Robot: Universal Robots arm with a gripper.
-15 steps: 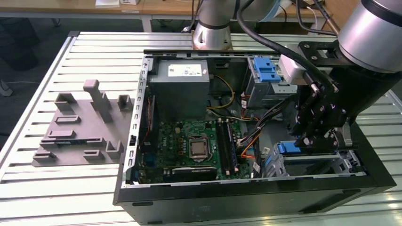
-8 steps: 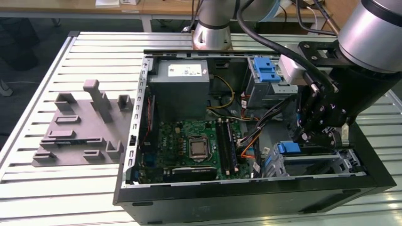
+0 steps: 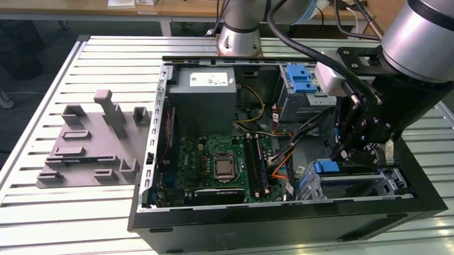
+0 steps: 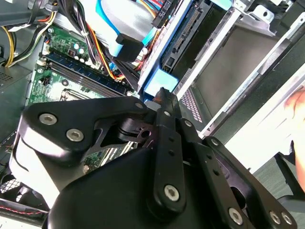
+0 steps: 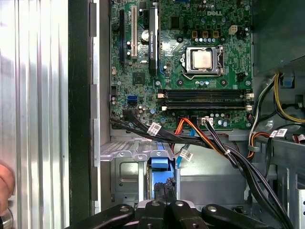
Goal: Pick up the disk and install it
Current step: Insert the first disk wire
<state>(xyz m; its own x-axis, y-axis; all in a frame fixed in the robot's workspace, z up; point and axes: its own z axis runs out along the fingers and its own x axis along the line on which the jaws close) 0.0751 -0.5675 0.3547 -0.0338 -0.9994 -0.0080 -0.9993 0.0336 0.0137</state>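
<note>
The disk (image 5: 159, 166) stood on its edge inside the drive bay (image 5: 125, 168) at the front corner of the computer case (image 3: 284, 226). Its blue frame faced the tool, and in the exterior view a blue end (image 3: 326, 166) rose a little above the bay. It seemed partly seated, but how deep it sat could not be told.

The tool (image 5: 164, 191) was right at this blue end. Its jaws were drawn close together and had nothing between them. In the second wrist view the tip of the tool (image 4: 162, 95) touched the blue plastic (image 4: 155, 85).

By judgement the disk was a stiff, dense thing, heavy for its size. Its bare metal faces were probably smooth and slippery, and it would not like shocks or twisting. The plastic frame was likely softer and could bend a little. For this reason the short end of the frame looked like the proper place to hold, not the label face and not the connector side. A pinch there would keep the disk in line with the slot.

A bundle of black and orange cables (image 5: 200, 138) passed just beside the bay. Behind them lay the green motherboard (image 5: 190, 71). The case rested on a slatted metal surface (image 3: 71, 212), where part of a person's hand (image 5: 4, 183) was at the edge.
</note>
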